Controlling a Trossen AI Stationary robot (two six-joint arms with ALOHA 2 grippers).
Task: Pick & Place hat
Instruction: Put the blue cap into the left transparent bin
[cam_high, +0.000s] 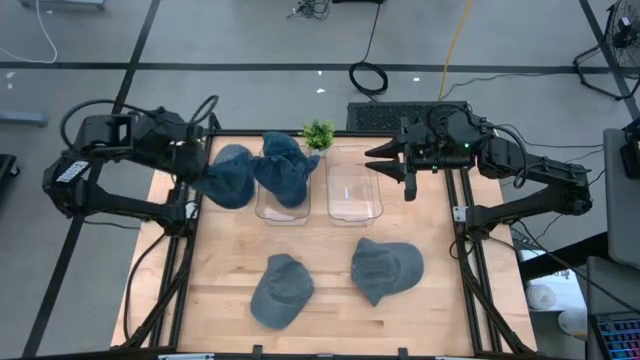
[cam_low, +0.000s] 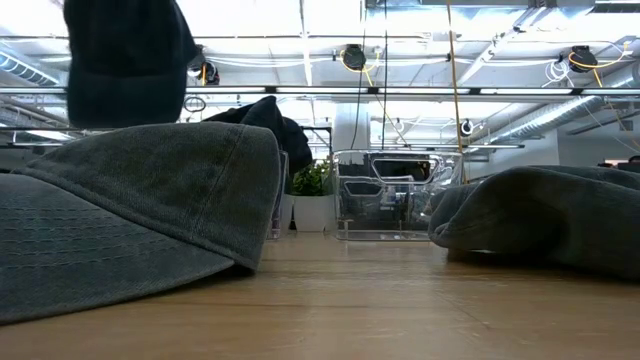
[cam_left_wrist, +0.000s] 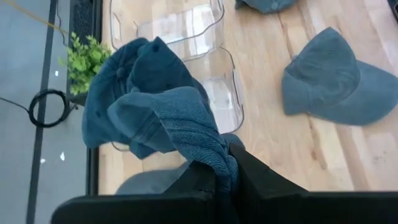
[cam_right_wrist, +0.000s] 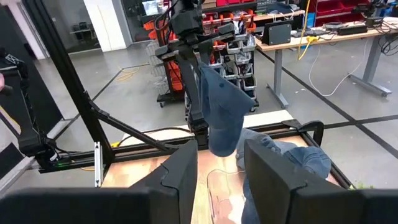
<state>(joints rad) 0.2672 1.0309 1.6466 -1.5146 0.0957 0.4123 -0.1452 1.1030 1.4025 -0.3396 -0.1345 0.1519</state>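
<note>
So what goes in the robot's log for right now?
left end effector: shut on hat | right end effector: open, empty | three hats on table

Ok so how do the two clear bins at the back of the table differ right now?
The left clear bin has a blue denim hat draped over it, while the right clear bin holds nothing. The left gripper, shut on another denim hat, is beside the left bin; the right gripper, holding nothing, is at the right bin's edge. Both bins are transparent, similar in shape, side by side.
</note>
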